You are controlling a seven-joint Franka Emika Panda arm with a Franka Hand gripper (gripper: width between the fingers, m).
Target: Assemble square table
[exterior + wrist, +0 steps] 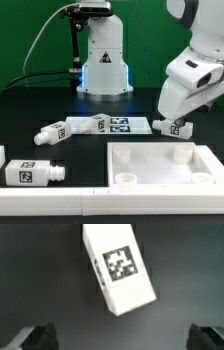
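Dark surface (40, 105) all round, with the robot base (103, 65) glowing blue at 12 o'clock in the exterior view. The tool (122, 339) is spread most of the way. Both fingers (40, 336) are bare, nothing gripped, nothing touching them. It hangs over a tagged white leg (120, 269) lying flat at about 3 o'clock. The wrist view shows that leg skewed and clear of the fingers. The square panel (160, 165) sits at 5 o'clock, rim up. A second leg (30, 172) lies at 8 o'clock, and a third leg (50, 131) near 9.
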